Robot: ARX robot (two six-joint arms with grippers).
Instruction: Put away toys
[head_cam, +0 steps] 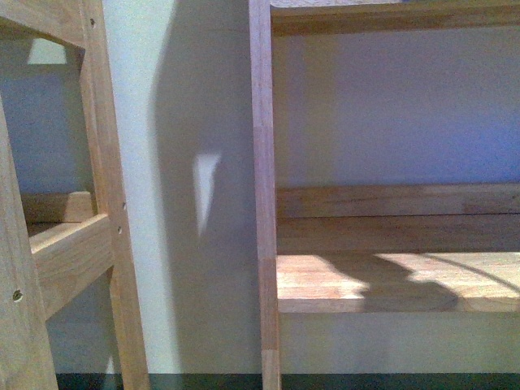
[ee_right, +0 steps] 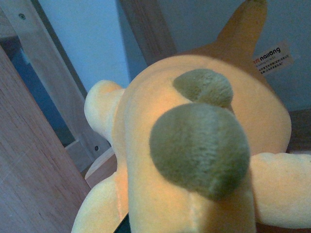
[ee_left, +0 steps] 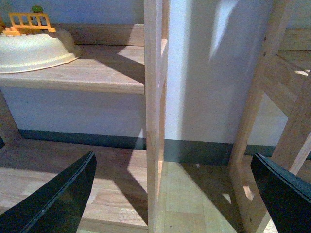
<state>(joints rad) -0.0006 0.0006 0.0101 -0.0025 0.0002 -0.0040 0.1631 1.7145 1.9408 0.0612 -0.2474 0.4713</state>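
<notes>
Right wrist view: rounded orange-yellow plush animal (ee_right: 194, 160) with olive-green patches fills the frame directly ahead of the right gripper, so close it is probably held; jaws hidden, so grip cannot be confirmed. Wooden rack posts (ee_right: 48, 77) lie beyond it.

Left gripper (ee_left: 172, 194): dark fingers (ee_left: 58, 199) spread wide, nothing between them, facing a light wooden shelf upright (ee_left: 154, 116). Likely parked clear while the right arm carries.

Front view: bare wooden shelf board (head_cam: 398, 280), a plausible drop spot.

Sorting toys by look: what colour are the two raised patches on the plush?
Olive-green patches on the orange-yellow plush, clearest in the right wrist view.
</notes>
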